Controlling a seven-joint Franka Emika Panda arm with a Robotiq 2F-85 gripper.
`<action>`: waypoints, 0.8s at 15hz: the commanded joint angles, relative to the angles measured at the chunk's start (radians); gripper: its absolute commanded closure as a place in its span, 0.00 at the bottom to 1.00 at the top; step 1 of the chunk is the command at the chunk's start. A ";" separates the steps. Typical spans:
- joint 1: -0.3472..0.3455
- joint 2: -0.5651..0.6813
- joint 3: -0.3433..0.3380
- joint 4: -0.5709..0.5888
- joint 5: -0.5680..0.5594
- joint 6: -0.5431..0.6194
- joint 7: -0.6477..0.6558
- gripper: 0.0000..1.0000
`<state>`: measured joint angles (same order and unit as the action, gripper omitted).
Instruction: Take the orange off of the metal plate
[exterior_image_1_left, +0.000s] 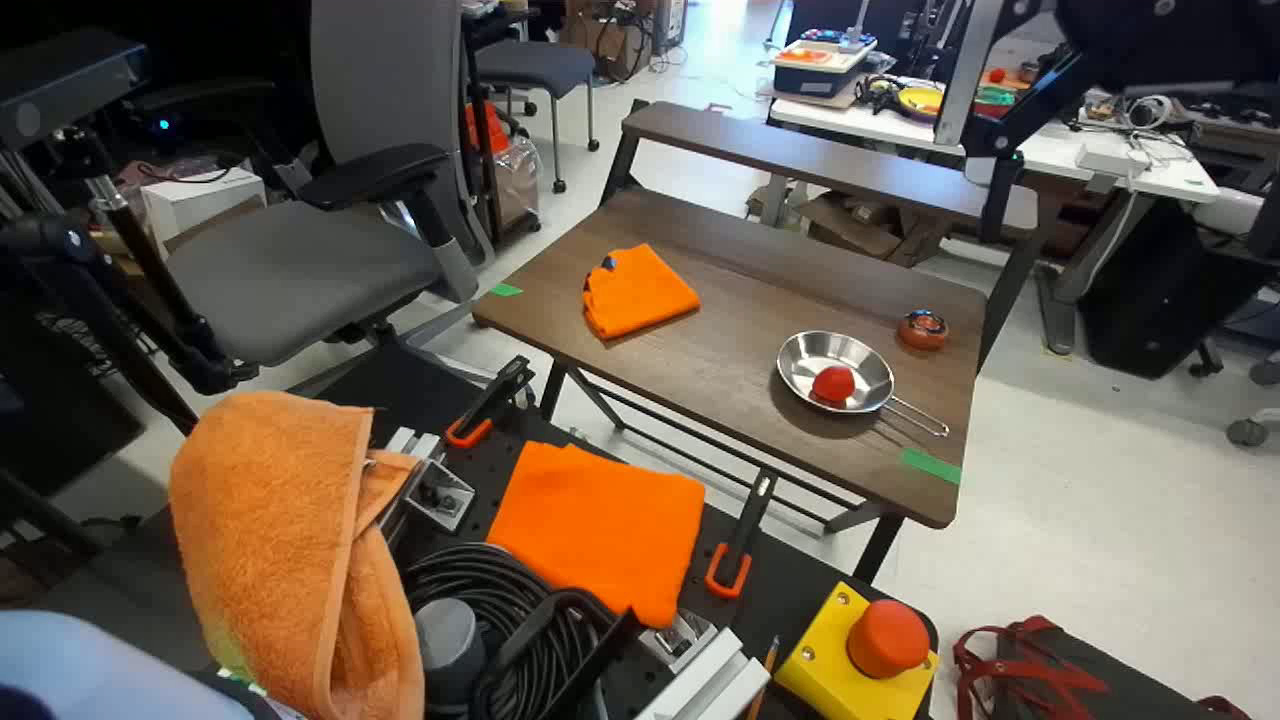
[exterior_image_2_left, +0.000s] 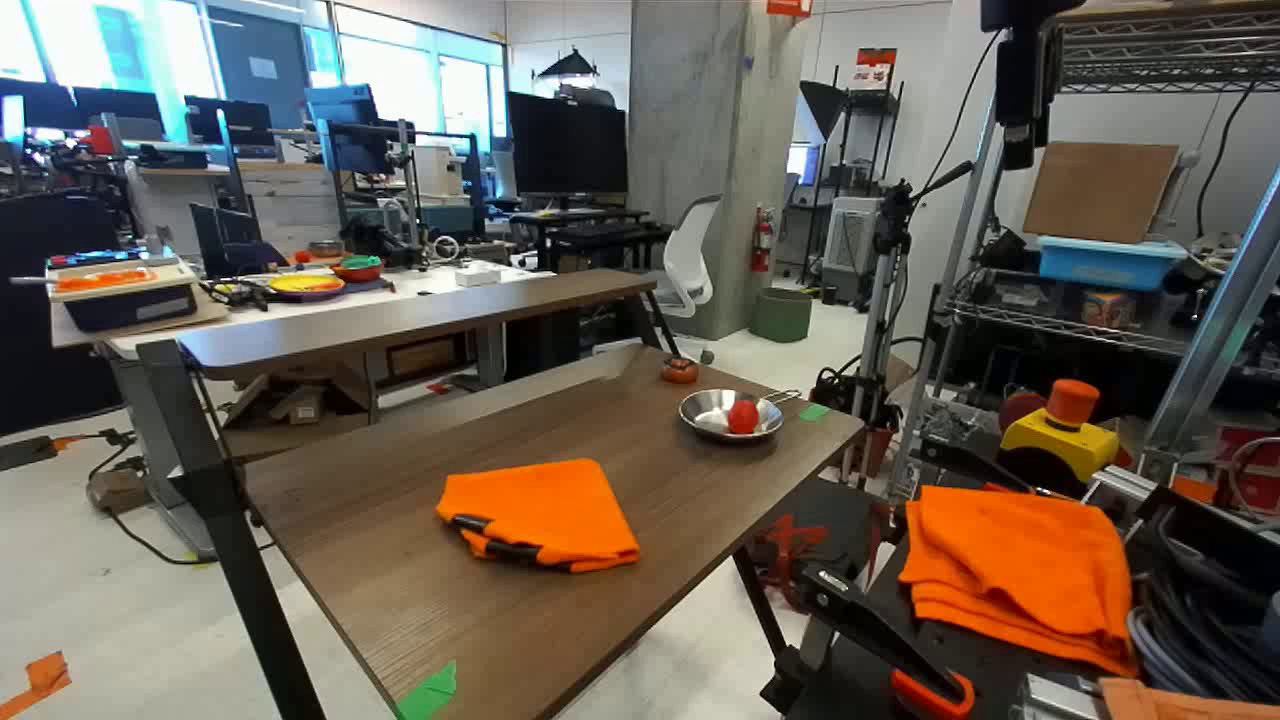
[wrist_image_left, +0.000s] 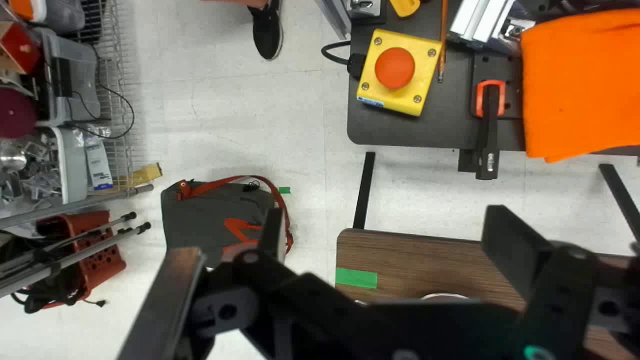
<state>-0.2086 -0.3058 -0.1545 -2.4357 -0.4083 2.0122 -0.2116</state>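
The orange, a small red-orange ball (exterior_image_1_left: 833, 385), sits inside the metal plate, a shallow silver dish with a wire handle (exterior_image_1_left: 800, 362). Both rest on the brown table near one end. They also show in an exterior view, as the orange (exterior_image_2_left: 743, 417) and the metal plate (exterior_image_2_left: 704, 412). My gripper (wrist_image_left: 386, 220) is open with nothing between its fingers, high above the table. In the wrist view only a bit of the plate's rim (wrist_image_left: 444, 295) shows past the gripper body, which hides the orange. Part of the gripper shows at the top right of an exterior view (exterior_image_1_left: 995, 195).
A reddish-brown round thing (exterior_image_1_left: 922, 330) stands behind the plate. A folded orange cloth (exterior_image_1_left: 640, 292) lies at the table's other end. A raised shelf (exterior_image_1_left: 820, 165) runs along the back. A black bench holds another orange cloth (exterior_image_1_left: 600, 525), clamps and a yellow-red button box (exterior_image_1_left: 860, 650).
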 joint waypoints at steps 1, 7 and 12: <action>0.010 -0.001 -0.009 0.002 -0.002 -0.004 0.002 0.00; 0.010 -0.001 -0.009 0.002 -0.002 -0.004 0.002 0.00; 0.063 0.112 -0.008 0.076 0.166 0.100 0.050 0.00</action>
<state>-0.1775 -0.2798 -0.1518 -2.4185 -0.3429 2.0372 -0.1788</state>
